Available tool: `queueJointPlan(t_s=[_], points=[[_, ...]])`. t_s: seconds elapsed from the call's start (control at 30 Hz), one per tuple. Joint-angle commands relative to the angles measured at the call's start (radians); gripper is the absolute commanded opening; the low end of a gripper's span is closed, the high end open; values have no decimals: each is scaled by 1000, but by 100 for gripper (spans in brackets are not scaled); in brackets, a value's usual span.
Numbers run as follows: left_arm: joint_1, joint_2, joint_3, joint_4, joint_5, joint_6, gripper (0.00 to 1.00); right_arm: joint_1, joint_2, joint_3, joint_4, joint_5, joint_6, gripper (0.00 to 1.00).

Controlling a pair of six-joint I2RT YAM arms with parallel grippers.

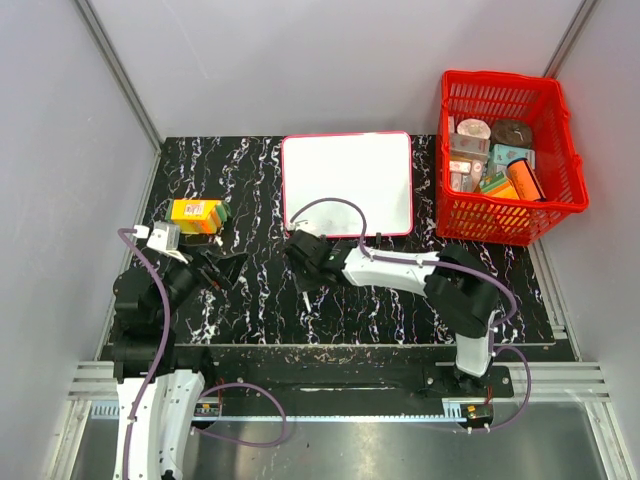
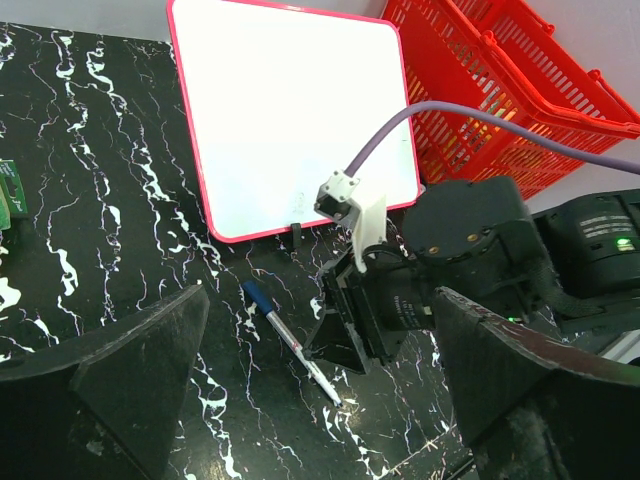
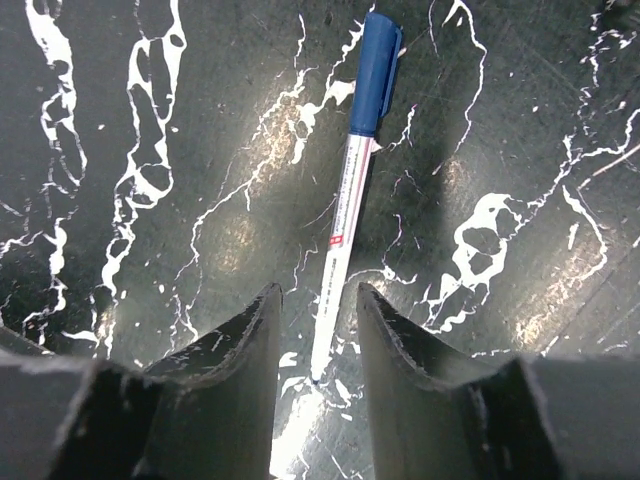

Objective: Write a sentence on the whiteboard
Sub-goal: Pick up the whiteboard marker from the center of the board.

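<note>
Right wrist, capped pen [image 3: 345, 215] straddled by right gripper [image 3: 318, 292]

Red-framed white whiteboard [image 1: 347, 180], black white-veined table [image 1: 250, 290]

Top view: fixed, high above and behind the arm bases [image 1: 470, 375], looking down and forward. It is far off and takes in the whole table [image 1: 250, 290], with whiteboard [image 1: 347, 183] and basket [image 1: 500, 222] at the far side.
Left wrist view: low over the table's left part, facing right and toward the far side, at middling range. The left fingers [image 2: 130, 370] fill its bottom corners and the right gripper [image 2: 335, 350] sits mid-frame.
Right wrist view: straight down, very near the tabletop. The right fingers [image 3: 230, 380] stand at the bottom edge and the pen [image 3: 350, 190] runs up the frame.
Shared by all three: the pen and the table patch around it.
Shared by top and left wrist: whiteboard, basket, right gripper.
</note>
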Motion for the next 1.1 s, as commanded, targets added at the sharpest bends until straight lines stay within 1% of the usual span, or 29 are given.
queueJointPlan(t_s=[0.0, 0.13, 0.3, 0.33, 0.37, 0.43, 0.5, 0.53, 0.57, 0.67, 0.8, 0.83, 0.9, 0.93, 1.0, 1.03, 1.07], points=[[4, 0, -3, 52, -8, 11, 99, 4, 58, 51, -7, 41, -6, 42], [3, 3, -4, 53, -8, 11, 99, 4, 93, 49, 15, 9, 7, 42], [4, 2, -4, 55, -6, 11, 99, 4, 143, 60, 12, 28, 9, 41], [4, 2, -4, 55, -8, 13, 99, 5, 159, 69, 2, 32, 10, 36], [4, 0, -4, 53, -9, 11, 99, 7, 166, 75, -6, 47, 9, 23], [4, -3, -4, 53, -14, 10, 99, 14, 199, 103, -42, 73, 6, 15], [4, -3, -4, 55, -17, 8, 99, 22, 228, 132, -84, 129, -12, 2], [3, -5, -4, 55, -18, 8, 99, 27, 257, 158, -128, 146, -17, 0], [4, -5, -4, 53, -23, 8, 99, 31, 269, 169, -148, 182, -16, 0], [4, -11, 2, 47, -31, 10, 99, 33, 276, 181, -179, 178, -19, 0], [3, -49, -3, 64, -17, 20, 99, 33, 156, 111, -107, 126, 1, 0], [4, -69, -7, 66, -15, 23, 99, 34, 84, 71, -63, 115, 9, 0], [4, -75, -12, 75, -8, 22, 99, 33, 4, 23, -9, 100, 24, 0], [4, -65, -12, 75, -5, 16, 99, 31, -83, -32, 47, 100, 32, 0], [4, -48, -14, 75, 21, 5, 99, 30, -172, -89, 103, 110, 53, 0], [4, -25, -17, 76, 52, -6, 99, 30, -261, -147, 150, 123, 61, 0], [4, -11, -17, 78, 67, -10, 99, 30, -307, -178, 178, 144, 66, 0]])
